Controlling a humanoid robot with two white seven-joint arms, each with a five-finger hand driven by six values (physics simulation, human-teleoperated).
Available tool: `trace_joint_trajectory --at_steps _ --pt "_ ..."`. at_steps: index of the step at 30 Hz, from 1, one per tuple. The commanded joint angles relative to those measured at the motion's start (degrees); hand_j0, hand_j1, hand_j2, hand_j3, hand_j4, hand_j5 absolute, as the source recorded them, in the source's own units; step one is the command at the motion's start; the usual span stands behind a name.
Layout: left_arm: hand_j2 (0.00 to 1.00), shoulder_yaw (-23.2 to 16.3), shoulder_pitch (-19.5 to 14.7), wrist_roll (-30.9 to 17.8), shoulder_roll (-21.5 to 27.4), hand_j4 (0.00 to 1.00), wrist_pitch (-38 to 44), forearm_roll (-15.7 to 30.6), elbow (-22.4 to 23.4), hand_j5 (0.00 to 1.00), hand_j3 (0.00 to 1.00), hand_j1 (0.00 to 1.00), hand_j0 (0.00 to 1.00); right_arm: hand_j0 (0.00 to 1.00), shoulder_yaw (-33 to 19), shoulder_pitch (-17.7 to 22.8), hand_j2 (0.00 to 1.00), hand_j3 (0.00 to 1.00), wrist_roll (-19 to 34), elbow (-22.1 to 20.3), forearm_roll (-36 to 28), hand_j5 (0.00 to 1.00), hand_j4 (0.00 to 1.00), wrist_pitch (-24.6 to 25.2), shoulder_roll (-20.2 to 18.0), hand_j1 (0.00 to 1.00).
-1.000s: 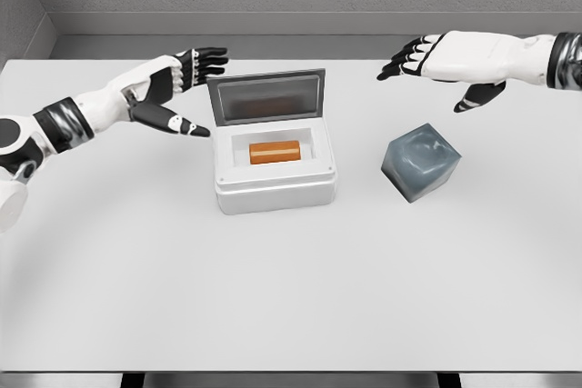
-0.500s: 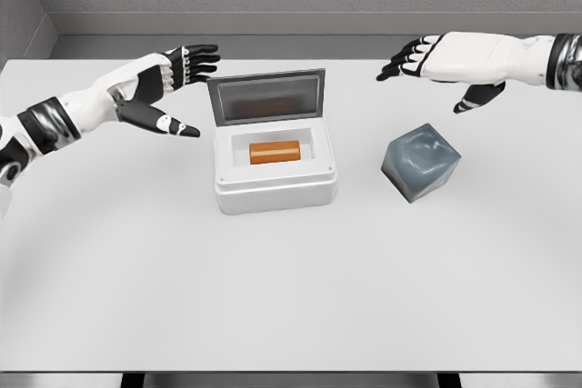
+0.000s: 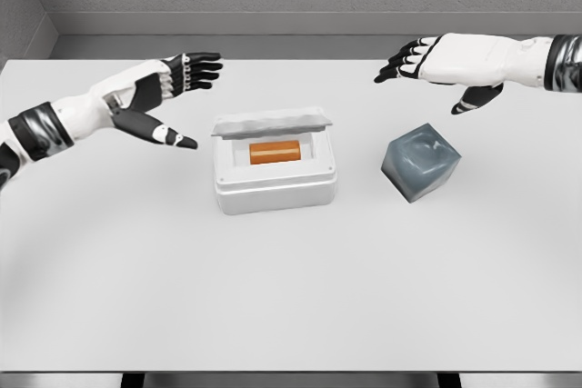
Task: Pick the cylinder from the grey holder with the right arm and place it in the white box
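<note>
So the box (image 3: pixel 275 170) sat on the table (image 3: pixel 291 297) a bit left of the middle, with the cylinder (image 3: pixel 275 152) lying on its side inside it. The lid (image 3: pixel 271 123) hung tilted over the back edge of the box, partly down over the opening. The holder (image 3: pixel 421 162) stood on the table to the right of the box, well apart from it and turned at an angle. The left hand (image 3: pixel 150 97) hovered over the table to the left of the box, slightly behind it. The right hand (image 3: pixel 446 65) hovered behind the holder, over the far right part of the table.
</note>
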Motion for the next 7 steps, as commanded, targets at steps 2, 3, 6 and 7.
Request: trace_joint_trajectory --at_steps 2,3,6,7 --pt "1.0 0.09 -0.09 0.0 0.69 1.0 -0.16 -0.4 1.22 1.0 1.0 1.0 1.0 1.0 0.01 0.0 1.0 1.0 -0.03 -0.02 -0.27 1.0 1.0 0.16 -0.04 1.0" --pt "1.0 0.09 -0.09 0.0 0.78 1.0 -2.53 -0.58 2.1 1.0 1.0 1.0 1.0 1.0 0.01 0.0 1.0 1.0 -0.03 -0.02 -0.27 1.0 1.0 0.16 -0.04 1.0" --pt "1.0 0.09 0.0 0.0 1.83 1.0 -6.76 -1.89 4.47 1.0 1.0 1.0 1.0 1.0 0.01 0.0 1.0 1.0 -0.03 -0.02 -0.27 1.0 1.0 0.16 -0.13 1.0" --pt "1.0 0.09 0.0 0.0 1.83 1.0 -6.67 -1.89 4.47 1.0 1.0 1.0 1.0 1.0 0.01 0.09 1.0 1.0 -0.03 -0.02 -0.27 1.0 1.0 0.16 -0.13 1.0"
